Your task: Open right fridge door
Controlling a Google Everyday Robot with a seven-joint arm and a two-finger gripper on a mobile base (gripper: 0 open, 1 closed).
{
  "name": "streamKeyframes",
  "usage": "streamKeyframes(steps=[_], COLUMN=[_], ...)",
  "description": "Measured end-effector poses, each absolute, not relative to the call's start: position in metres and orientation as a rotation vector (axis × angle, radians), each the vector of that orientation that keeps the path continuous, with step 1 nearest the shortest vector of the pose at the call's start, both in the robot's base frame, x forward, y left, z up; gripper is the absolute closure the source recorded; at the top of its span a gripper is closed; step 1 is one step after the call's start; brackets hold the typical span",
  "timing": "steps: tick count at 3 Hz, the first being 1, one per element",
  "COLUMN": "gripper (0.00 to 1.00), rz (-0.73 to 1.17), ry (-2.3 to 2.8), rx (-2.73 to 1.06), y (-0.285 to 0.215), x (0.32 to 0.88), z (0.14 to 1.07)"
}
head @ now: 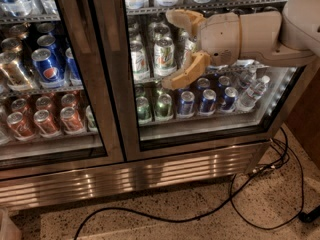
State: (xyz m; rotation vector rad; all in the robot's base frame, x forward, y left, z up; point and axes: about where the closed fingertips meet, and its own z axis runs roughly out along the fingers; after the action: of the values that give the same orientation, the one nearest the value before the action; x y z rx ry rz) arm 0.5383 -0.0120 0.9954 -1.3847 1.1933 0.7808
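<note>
The left door (50, 160) is showing Pepsi cans (46, 69) and orange ones behind its glass, and it is not the one wanted. Just right of the dark seam between the two doors, the right door (122, 84) is sitting shut, its wide steel frame running top to bottom and leaning a little in this view. The claw (169, 51) is hovering in front of that door's glass at the level of the middle shelves, released, with its two tan fingers (186, 75) spread wide one above the other and grasping nothing. The frame upright is lying to the left of the claw and near it, with its long axis up and down — so the coming move will probably be a short reach leftward. A separate bar handle is not clearly showing here. The arm (250, 31) is coming in from the right edge. Below, a black cable (150, 216) is trailing across the speckled floor (210, 229) — well apart from the claw.
</note>
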Motion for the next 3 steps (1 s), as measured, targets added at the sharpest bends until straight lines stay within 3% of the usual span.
streamKeyframes(steps=[3], gripper=[0.0], rz=[0.825], ry=[1.087], rx=[-1.419], y=[0.026], x=[0.55], z=[1.016])
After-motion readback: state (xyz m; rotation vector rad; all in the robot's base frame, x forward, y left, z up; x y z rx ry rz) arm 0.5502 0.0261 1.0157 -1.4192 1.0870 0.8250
